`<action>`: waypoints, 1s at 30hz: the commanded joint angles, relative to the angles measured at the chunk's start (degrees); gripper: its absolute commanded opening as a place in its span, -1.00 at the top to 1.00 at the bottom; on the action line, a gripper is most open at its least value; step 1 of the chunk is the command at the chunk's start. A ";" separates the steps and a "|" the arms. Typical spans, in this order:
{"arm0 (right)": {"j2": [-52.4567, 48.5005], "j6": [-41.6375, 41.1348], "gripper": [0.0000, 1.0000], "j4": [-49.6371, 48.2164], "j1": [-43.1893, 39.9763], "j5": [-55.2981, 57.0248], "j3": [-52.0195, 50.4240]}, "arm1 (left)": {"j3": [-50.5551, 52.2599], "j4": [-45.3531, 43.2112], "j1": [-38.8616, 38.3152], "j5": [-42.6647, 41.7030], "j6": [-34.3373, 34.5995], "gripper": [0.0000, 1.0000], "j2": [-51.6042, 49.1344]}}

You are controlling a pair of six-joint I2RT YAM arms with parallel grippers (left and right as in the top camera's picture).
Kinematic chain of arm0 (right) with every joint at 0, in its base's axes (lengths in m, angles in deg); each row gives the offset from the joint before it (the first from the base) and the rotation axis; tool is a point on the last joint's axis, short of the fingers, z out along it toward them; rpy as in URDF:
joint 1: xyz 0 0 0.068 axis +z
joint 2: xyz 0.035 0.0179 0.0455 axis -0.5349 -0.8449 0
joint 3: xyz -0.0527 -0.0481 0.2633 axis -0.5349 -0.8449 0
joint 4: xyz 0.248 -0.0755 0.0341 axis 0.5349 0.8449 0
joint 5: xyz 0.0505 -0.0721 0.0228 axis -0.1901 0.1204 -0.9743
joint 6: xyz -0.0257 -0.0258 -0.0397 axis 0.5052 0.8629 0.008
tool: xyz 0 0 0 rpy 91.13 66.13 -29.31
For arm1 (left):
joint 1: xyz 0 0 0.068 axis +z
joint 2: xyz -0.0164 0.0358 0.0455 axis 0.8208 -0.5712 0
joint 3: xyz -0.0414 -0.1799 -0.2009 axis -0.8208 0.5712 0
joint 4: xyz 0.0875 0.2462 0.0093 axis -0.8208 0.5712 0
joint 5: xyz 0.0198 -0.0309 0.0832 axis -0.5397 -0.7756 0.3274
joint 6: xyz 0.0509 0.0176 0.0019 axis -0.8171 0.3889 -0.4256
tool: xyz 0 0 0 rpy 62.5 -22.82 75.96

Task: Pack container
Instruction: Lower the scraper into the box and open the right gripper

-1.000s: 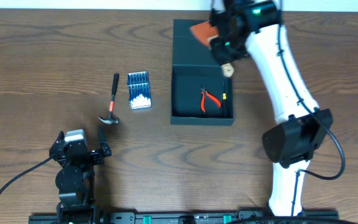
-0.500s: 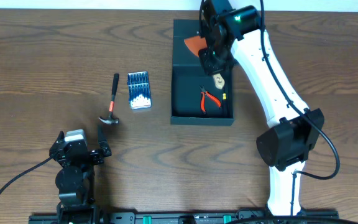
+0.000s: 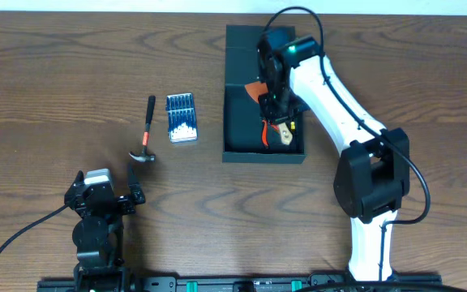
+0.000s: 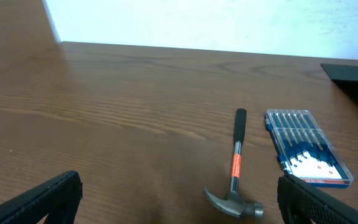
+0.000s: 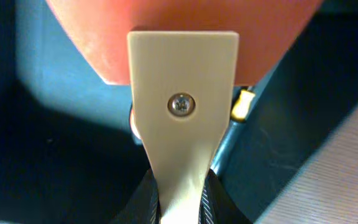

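**Overhead.** The right gripper (image 3: 274,112) hangs over the container (image 3: 258,156), which lies open on the bench (image 3: 55,81) with its flap folded back on the far side. Its jaws are closed on a scraper (image 3: 254,87) with an orange blade and a beige handle, held across the box's mouth. I judge the step in hand to be setting this tool inside. The next move calls for lowering it where it hangs, over the pliers and the right part of the box, then parting the jaws without dragging anything along.

Inside the container are one pair of red-handled pliers and one slim yellow-tipped tool (image 3: 292,126) by its right wall. Left of the container lie one blue screwdriver case (image 3: 182,118) and, beyond it, one hammer (image 3: 144,134). The left gripper (image 3: 134,185) sits well apart from the container, jaws wide open and empty.

**Left wrist.** The left gripper (image 4: 178,186) has its jaws spread over bare bench. One hammer (image 4: 235,162) and one screwdriver case (image 4: 306,146) lie between it and the container (image 4: 356,71), of which only a dark corner shows.

**Right wrist.** The right gripper (image 5: 180,202) pinches the scraper (image 5: 182,106) by its handle neck. Below it is the container (image 5: 55,81), with the yellow-tipped tool (image 5: 242,104) peeking out.
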 commanded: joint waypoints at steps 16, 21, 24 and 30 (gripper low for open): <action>0.50 0.22 0.97 -5.20 2.19 -1.25 -10.80 | 1.16 2.14 -0.22 1.33 -0.35 -0.96 0.15; 0.50 0.20 -0.05 -5.22 2.19 -1.25 -10.80 | 1.16 2.14 -0.22 1.31 -0.35 -0.97 0.15; 0.50 0.22 -0.38 -5.46 2.14 -1.22 -10.78 | 1.16 2.14 -0.22 1.31 -0.35 -0.97 0.15; 0.50 1.18 -0.40 -6.25 1.90 -1.22 -10.27 | 1.16 2.14 -0.22 1.31 -0.35 -0.97 0.15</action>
